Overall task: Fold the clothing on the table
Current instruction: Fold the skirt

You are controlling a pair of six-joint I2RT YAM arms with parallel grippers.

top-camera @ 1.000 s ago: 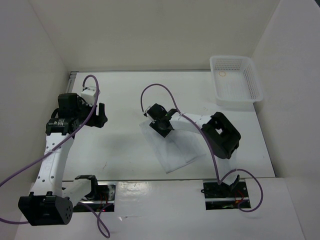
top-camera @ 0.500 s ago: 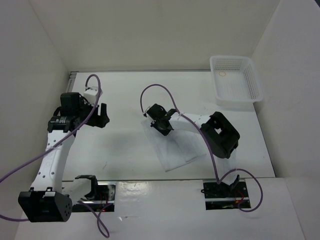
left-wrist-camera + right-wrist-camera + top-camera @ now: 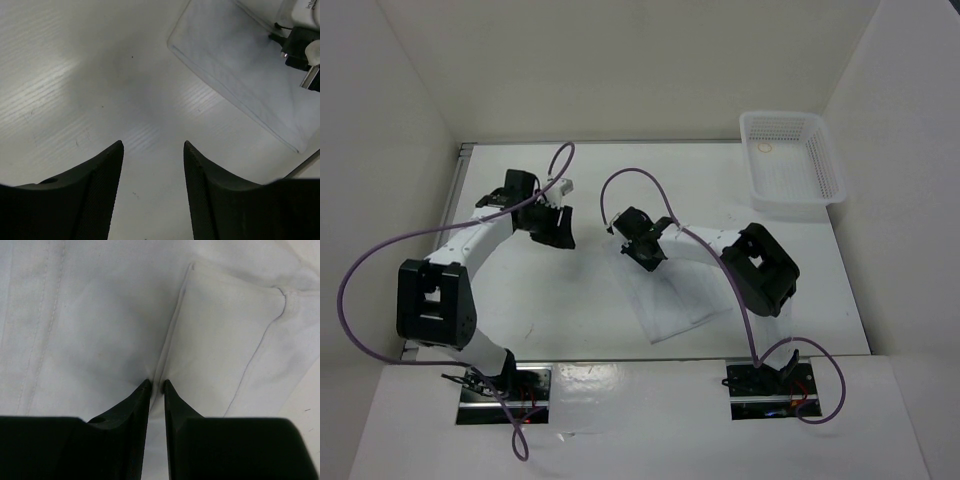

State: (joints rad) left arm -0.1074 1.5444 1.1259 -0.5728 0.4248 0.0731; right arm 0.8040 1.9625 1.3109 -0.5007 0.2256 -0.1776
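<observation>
The clothing (image 3: 670, 298) is a white folded piece lying flat on the table (image 3: 560, 300), right of centre. My right gripper (image 3: 642, 250) sits at its far left corner. In the right wrist view the right gripper (image 3: 156, 385) is shut on a raised fold of the clothing (image 3: 225, 325). My left gripper (image 3: 556, 226) hovers over bare table to the left of the clothing, apart from it. Its jaws stand open with nothing between them in the left wrist view (image 3: 152, 145), where the clothing (image 3: 235, 65) lies at the upper right.
A white plastic mesh basket (image 3: 791, 160) stands at the back right corner. White walls close in the table on the left, back and right. The two arm bases (image 3: 760, 385) are bolted at the near edge.
The left arm has swung from the far left toward the centre, and its jaws have narrowed a little. The right gripper has shut on the clothing's fold and stayed in place.
</observation>
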